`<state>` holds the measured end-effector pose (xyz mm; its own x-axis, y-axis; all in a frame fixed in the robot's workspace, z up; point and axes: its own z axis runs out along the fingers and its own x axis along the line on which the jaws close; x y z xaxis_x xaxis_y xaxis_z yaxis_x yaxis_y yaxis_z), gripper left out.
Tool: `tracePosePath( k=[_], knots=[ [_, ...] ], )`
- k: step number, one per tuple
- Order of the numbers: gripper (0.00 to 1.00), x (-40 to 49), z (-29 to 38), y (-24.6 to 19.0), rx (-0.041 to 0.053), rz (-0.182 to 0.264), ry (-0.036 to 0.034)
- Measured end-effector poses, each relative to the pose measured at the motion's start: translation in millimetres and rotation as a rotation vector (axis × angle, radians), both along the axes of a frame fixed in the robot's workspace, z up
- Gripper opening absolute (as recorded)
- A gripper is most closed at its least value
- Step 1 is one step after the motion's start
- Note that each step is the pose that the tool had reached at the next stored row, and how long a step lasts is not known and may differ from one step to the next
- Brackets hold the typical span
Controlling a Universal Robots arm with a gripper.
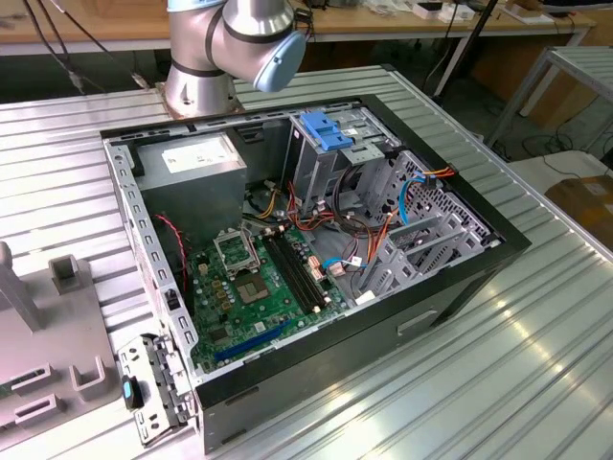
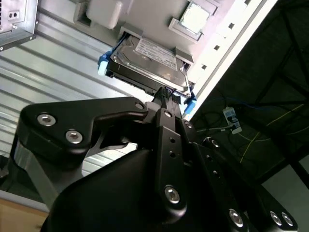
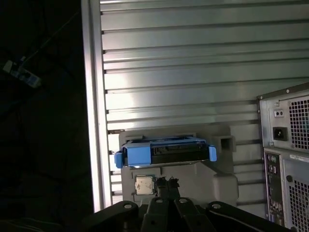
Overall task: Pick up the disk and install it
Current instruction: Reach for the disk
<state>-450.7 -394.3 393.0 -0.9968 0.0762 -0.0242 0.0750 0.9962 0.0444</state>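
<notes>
Black gripper [image 2: 166, 94] linkages crowd the foreground in both wrist views, narrowing to fingertips [image 3: 159, 182] drawn close together with nothing held between them. Just beyond the tips stands the disk [image 2: 145, 60], on its long edge with its white label facing sideways, clipped into a blue frame [image 2: 102, 65] that shows at both of its ends. It sits on a grey holder [image 3: 219, 183] that rests on the ribbed metal table [image 3: 193, 72], close to the table's edge. In the second wrist view the fingertips overlap the disk's near long edge beside one blue corner, and I cannot tell whether they touch it. In the first wrist view the tips appear clear of the disk [image 3: 176, 153], over the grey holder and just beside a small square processor chip [image 3: 143, 185] seated in the same holder. The rear panel of a computer case [image 3: 289, 145] stands near the holder on the same table. In the exterior view the arm [image 1: 230, 43] rises from its base behind the open computer case [image 1: 431, 307], which lies on its side showing a green motherboard [image 1: 259, 287], a grey power supply [image 1: 196, 163] and a blue bracket [image 1: 326, 129] atop the drive bays.
</notes>
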Motion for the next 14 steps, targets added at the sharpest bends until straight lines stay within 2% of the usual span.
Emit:
tracePosePath(
  k=[2, 3, 5, 14],
  knots=[
    [0.11, -5.7, -0.4, 2.2, -0.0001, 0.000, 0.0000],
    [0.11, -11.5, -1.0, 4.6, 0.0000, 0.000, 0.0000],
    [0.11, -15.4, -1.5, 6.5, 0.0000, 0.000, 0.0000],
    [0.11, -17.2, -1.5, 7.0, 0.0000, 0.000, 0.0000]
  ],
)
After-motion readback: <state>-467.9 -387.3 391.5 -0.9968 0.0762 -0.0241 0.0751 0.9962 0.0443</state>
